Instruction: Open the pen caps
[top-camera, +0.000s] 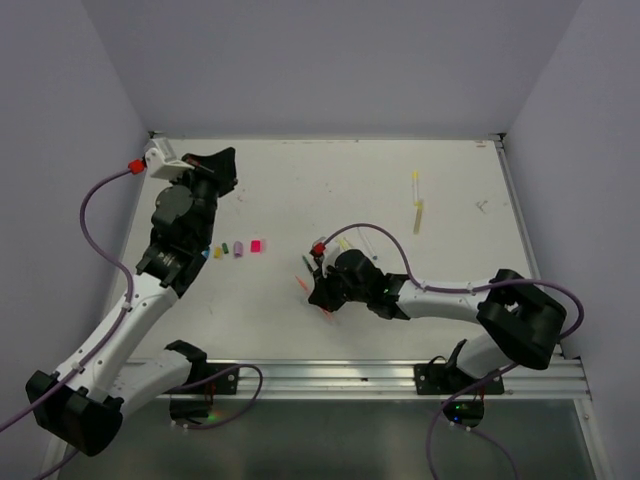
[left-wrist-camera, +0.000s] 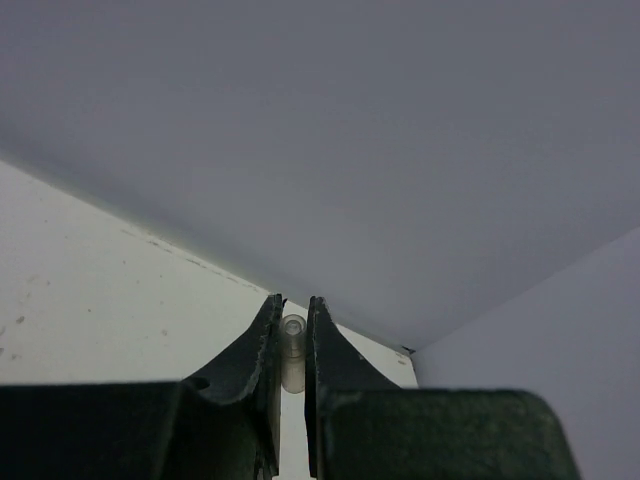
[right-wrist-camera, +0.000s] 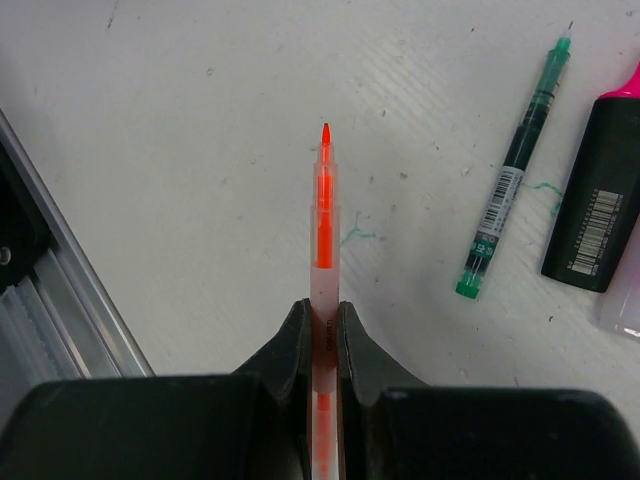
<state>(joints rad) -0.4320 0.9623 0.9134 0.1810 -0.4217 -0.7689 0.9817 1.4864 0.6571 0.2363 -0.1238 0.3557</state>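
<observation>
Showing orange pen (right-wrist-camera: 324, 215), pointed tip bare, clear cap (left-wrist-camera: 292, 350) clamped

Your left gripper (left-wrist-camera: 293, 322) raised, far left, jaws pinched close. Your right gripper (right-wrist-camera: 322, 318) low, centre, jaws clamped tight; right arm (top-camera: 450, 293) stretched leftward.

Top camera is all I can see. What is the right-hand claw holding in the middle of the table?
Observer: The right gripper is shut on a thin orange pen. The pen's cap is off and its bare tip points away from the claw.
Operator: And the left claw, up near the back wall?
Observer: The left gripper is shut on a tiny clear cap.
Operator: Is anything lying beside the orange pen?
Observer: A green pen lies on the table with its tip bare, next to a black highlighter with a pink tip.
</observation>
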